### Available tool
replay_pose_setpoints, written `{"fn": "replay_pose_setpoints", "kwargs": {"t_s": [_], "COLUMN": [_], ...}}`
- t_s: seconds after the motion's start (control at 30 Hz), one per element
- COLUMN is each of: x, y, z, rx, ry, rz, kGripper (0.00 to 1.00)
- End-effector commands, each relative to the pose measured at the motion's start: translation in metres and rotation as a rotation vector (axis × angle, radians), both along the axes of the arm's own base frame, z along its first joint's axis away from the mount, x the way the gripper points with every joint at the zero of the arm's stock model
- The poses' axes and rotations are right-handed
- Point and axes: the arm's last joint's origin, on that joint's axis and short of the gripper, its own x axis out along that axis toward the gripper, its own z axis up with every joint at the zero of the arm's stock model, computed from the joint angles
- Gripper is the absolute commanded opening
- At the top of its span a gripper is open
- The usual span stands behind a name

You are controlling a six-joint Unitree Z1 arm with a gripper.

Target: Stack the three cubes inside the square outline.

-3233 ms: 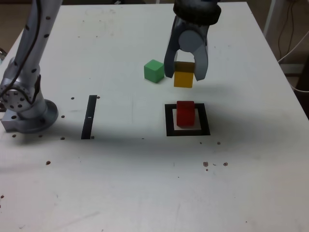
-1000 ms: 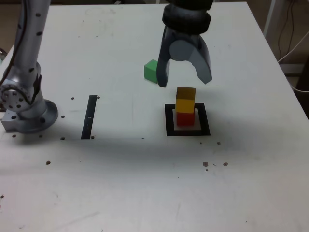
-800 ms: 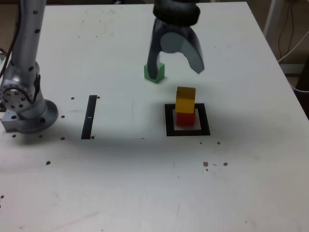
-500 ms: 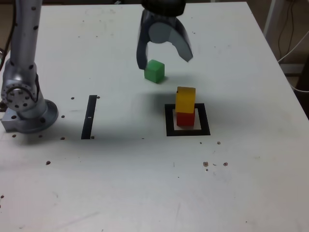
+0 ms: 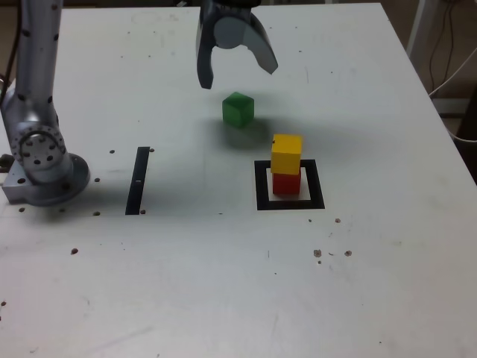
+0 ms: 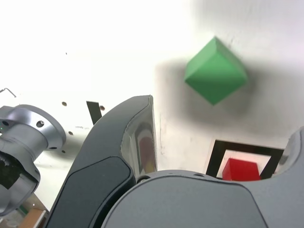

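Curved, glossy grey hand (image 5: 235, 68) gapes wide and empty above the matte green cube (image 5: 238, 110)

**Bright overhead light, blown-out wrist view**

Even, fairly bright light is falling on the table (image 5: 223, 283) in the exterior view, and soft shadows are spreading beside the green cube (image 5: 238, 110) and across the middle of the frame. The picture is looking slightly soft. In the wrist view the upper left is washing out to pure white, while a blurred shadow is ringing the green cube (image 6: 216, 71).
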Motion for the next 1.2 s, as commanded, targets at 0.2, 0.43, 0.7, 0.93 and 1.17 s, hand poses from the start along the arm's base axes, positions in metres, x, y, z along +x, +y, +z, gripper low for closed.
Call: {"fn": "replay_pose_setpoints", "kwargs": {"t_s": [0.2,0.43,0.7,0.93,1.17], "x": [0.013,0.016,0.014,0.009,0.009], "y": [0.020,0.023,0.021,0.019,0.019], "z": [-0.023,-0.029,-0.030,-0.034,-0.035], "rx": [-0.011,-0.015,0.006,0.063,0.089], "ry": [0.014,0.007,0.033,0.091,0.103], "rz": [0.022,0.031,0.141,0.375,0.464], "kGripper": [0.99,0.99,0.99,0.99,0.99]}}
